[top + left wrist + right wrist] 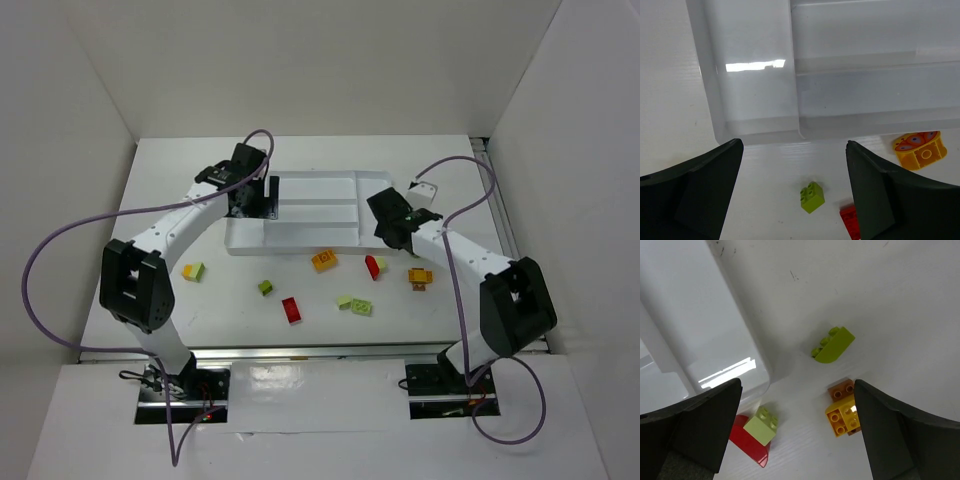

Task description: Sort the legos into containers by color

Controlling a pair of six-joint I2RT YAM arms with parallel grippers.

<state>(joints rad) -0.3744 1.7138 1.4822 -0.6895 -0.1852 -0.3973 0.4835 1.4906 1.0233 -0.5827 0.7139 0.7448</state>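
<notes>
The white tray (300, 237) lies at the table's middle back, and its compartments show no bricks. My left gripper (254, 204) hovers open and empty over the tray's left near corner (720, 135). Below it lie a lime green brick (812, 196), a red brick (851, 221) and an orange piece (920, 150). My right gripper (393, 232) hovers open and empty by the tray's right end (755, 360). Under it lie a lime curved brick (834, 345), a yellow-orange brick (841, 412), and a pale green brick (761, 426) on a red curved brick (751, 450).
In front of the tray lie a yellow-green brick (193, 271), a green brick (265, 288), a red brick (291, 310), an orange piece (323, 261), two pale green bricks (355, 304) and an orange brick (420, 277). A small white part (424, 191) sits on my right gripper. White walls enclose the table.
</notes>
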